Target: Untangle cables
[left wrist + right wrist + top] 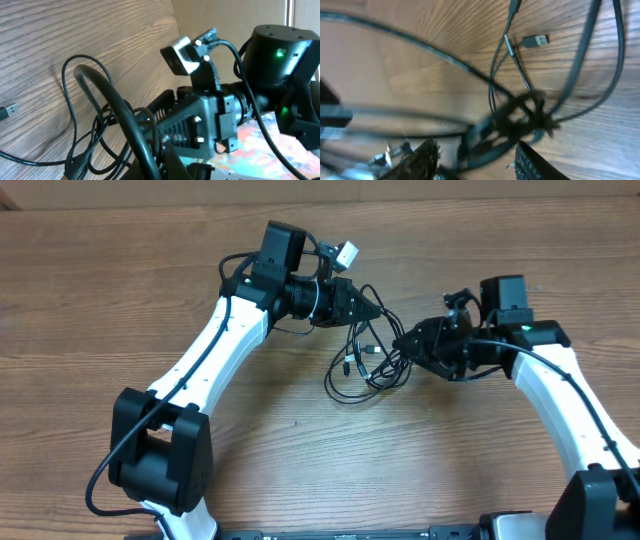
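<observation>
One strand of the cables (352, 375) is clamped in the tightly closed left pincer (372, 307), apparently as an anchor. Their knot (522, 117) lies just ahead of the partly spread right pincer (403, 340), by which nothing is gripped.

Robotics lab bench; wood-grain table (90, 290), left arm (215, 345), right arm (560, 395), wrist camera (347, 253)

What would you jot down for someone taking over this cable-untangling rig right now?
Left gripper: jaws shut, apparently pinching a strand of the cables.
Right gripper: jaws open at the bunch's right side, not clearly gripping anything.
Cables: one tangled bunch held up off the table between the two arms, with a USB plug lying loose.
Done: nothing separated yet.
Left: pull the strands apart and lay each out singly.
</observation>
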